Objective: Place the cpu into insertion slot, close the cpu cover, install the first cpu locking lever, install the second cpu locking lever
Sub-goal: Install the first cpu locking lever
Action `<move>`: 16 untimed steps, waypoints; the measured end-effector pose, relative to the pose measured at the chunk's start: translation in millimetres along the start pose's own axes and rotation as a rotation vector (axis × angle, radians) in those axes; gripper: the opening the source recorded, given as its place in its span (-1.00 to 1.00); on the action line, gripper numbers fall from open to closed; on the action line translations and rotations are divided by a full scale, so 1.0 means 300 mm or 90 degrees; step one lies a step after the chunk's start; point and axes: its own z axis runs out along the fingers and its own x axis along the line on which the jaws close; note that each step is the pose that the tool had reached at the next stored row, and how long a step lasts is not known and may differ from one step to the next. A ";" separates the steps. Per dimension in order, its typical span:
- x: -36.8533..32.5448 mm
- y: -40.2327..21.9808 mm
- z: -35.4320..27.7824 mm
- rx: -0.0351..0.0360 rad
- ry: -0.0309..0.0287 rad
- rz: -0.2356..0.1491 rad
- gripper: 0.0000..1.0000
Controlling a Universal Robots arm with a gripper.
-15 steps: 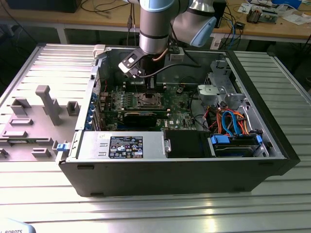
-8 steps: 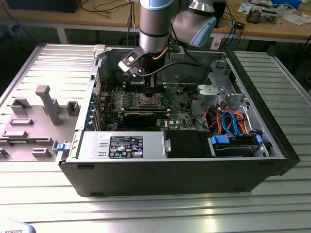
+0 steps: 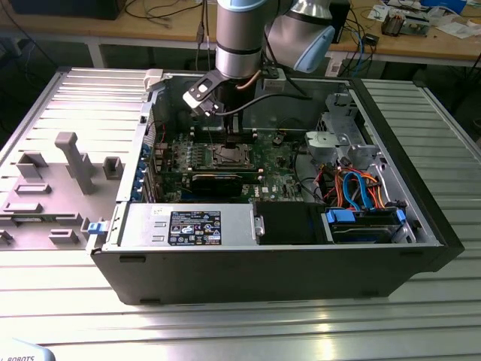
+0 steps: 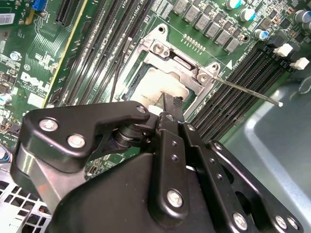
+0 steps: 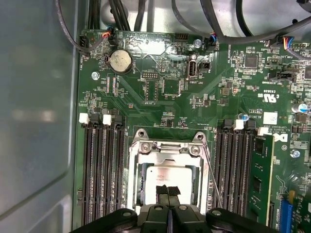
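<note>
Gripper (image 5: 168,190), closed on nothing, sits over the cpu (image 5: 160,175) inside the cover (image 5: 167,150); the chip looks light and fragile, best taken by its edges.

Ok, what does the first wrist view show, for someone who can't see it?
The robot's black hand, shut, is right over the flat silver-grey square cpu, which lies inside the window of a thin silver metal frame cover. Rows of long black memory slots flank it on the green circuit board.
</note>
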 end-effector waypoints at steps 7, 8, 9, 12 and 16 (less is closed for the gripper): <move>0.000 -0.003 -0.033 -0.0001 0.0001 0.000 -0.79; 0.000 -0.007 -0.033 -0.0014 0.0000 0.001 -0.79; 0.000 -0.009 -0.033 -0.0023 0.0000 0.001 -0.79; 0.000 -0.009 -0.033 -0.0025 0.0000 0.001 -0.79; 0.000 -0.010 -0.035 -0.0025 0.0001 0.001 -0.79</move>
